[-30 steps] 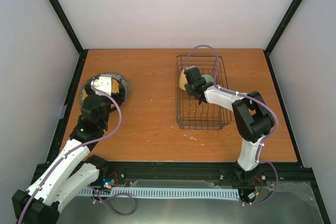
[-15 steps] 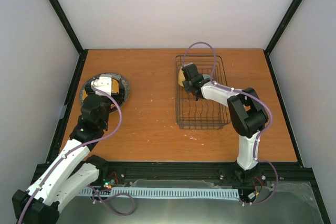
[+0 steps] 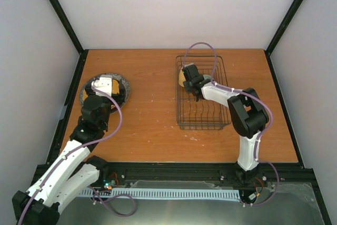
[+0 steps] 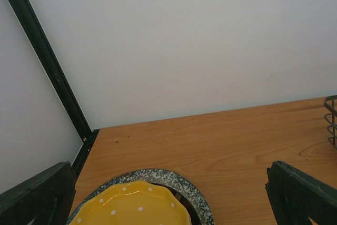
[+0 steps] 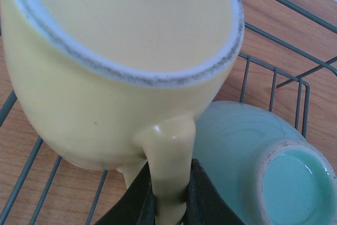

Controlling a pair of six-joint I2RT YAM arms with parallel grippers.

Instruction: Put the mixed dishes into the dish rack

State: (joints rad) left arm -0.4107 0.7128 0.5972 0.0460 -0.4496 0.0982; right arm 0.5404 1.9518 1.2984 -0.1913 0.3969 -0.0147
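Mug (image 5: 121, 67), yellow and glazed: stiff, fairly light by the look, slick on the body, liable to chip on wire. Handle the safest hold. Right gripper (image 5: 168, 196) nearly closed, pinching exactly that handle. Held over far left corner of dish rack (image 3: 202, 117), just beside small pale green bowl (image 5: 253, 151). Left gripper (image 4: 168, 204) spread wide, gripping nothing, hovering at far left above orange-yellow plate (image 4: 131, 206) on grey speckled plate (image 4: 174, 179).

Orange-brown wooden table (image 3: 152, 109) between plain white walls (image 3: 179, 9), black corner posts (image 3: 59, 9)
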